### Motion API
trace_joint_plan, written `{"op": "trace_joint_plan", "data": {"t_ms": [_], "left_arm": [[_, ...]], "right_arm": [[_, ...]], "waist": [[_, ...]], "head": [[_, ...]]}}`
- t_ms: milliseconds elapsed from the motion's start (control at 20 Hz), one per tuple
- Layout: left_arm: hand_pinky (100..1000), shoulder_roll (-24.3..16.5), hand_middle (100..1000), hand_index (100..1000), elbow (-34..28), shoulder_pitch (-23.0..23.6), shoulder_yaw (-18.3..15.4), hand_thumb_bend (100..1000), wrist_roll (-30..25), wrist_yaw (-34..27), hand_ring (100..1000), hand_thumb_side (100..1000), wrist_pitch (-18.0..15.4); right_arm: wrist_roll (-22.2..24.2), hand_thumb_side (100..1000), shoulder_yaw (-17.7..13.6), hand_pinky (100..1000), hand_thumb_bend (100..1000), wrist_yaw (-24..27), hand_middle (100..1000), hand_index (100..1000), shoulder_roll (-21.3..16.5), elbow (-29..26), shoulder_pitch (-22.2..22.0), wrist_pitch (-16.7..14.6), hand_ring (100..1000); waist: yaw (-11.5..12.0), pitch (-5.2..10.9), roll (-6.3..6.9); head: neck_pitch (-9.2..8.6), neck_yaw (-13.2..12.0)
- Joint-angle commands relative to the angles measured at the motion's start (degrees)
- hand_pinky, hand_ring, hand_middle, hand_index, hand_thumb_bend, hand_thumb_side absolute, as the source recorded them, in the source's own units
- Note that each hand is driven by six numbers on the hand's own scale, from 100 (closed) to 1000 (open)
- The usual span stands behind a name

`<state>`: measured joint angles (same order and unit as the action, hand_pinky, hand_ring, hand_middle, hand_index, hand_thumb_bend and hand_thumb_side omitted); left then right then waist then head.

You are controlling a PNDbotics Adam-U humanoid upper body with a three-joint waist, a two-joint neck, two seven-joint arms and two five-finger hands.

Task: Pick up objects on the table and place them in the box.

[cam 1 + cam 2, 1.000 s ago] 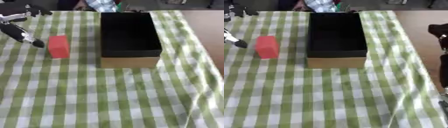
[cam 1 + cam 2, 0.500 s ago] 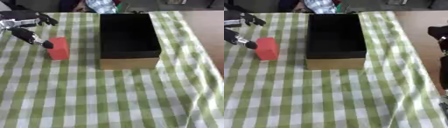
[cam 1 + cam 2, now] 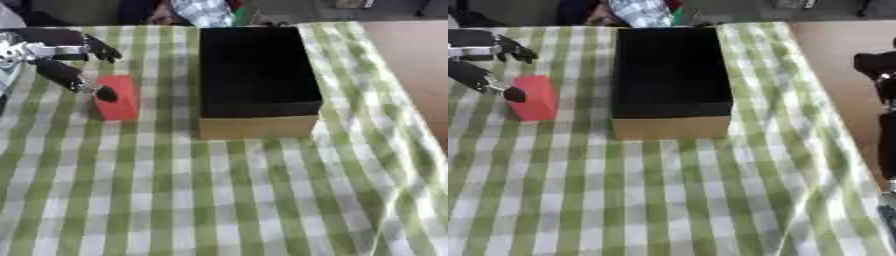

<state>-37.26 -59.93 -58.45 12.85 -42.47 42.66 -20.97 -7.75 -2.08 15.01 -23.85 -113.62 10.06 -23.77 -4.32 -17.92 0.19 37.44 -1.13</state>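
Red block [image 3: 116,98] stands upright, long axis vertical, left hand [image 3: 54,56] fingers spread open near it.

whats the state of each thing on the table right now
red block: standing on the tablecloth, left of the box, not lifted
box: open on top, nothing visible inside
left robot hand: open, fingers spread, one fingertip near the block's upper left edge
right robot hand: at the right edge, off the cloth, fingers unclear
tablecloth: green checked, covering the table

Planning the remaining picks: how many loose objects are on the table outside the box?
1: a red block on the checked cloth, left of the box, at the left hand. The box's dark interior may hide others.
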Motion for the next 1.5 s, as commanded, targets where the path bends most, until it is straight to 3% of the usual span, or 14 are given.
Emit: {"op": "trace_joint_plan", "data": {"t_ms": [50,550,1100,1200,1350,1500], "left_arm": [[806,-0.8,819,944,-1.5,-0.8,0.1,883,-8.7,1.2,883,906,-7.3],[790,0.2,819,954,-2.4,0.2,1.2,771,-3.6,10.4,889,769,-2.0],[761,2.1,748,878,-0.7,1.1,1.3,626,0.7,12.2,845,784,-1.8],[747,2.2,701,842,-0.8,1.2,1.2,555,2.2,12.5,816,776,-1.2],[722,2.2,630,793,-1.3,1.3,1.1,377,4.7,12.4,765,747,0.3],[710,1.9,623,784,-2.6,1.3,1.0,247,6.6,11.6,749,670,1.9]], "right_arm": [[0.0,867,-0.2,820,100,0.1,608,809,-0.5,-1.0,0.4,0.3,740],[0.2,870,-0.1,820,100,0.0,604,804,0.0,-1.0,0.5,0.6,740],[0.2,872,-0.1,822,100,-0.2,603,804,0.5,-1.0,0.5,0.9,741],[0.2,872,-0.1,822,100,-0.2,603,804,0.6,-1.0,0.5,0.9,742],[0.2,873,-0.1,823,100,-0.2,602,804,0.7,-1.0,0.4,1.1,742],[0.3,873,0.0,823,100,-0.3,602,804,0.7,-1.0,0.3,1.2,742]], "waist": [[0.0,0.67,0.83],[-0.2,0.45,0.85],[-0.4,0.15,0.83],[-0.5,0.14,0.85],[-0.4,0.18,0.90],[-0.4,0.27,0.94]], "head": [[0.06,-0.2],[0.16,-0.6],[0.26,-0.7],[0.32,-0.7],[0.38,-0.7],[0.52,-0.7]]}}
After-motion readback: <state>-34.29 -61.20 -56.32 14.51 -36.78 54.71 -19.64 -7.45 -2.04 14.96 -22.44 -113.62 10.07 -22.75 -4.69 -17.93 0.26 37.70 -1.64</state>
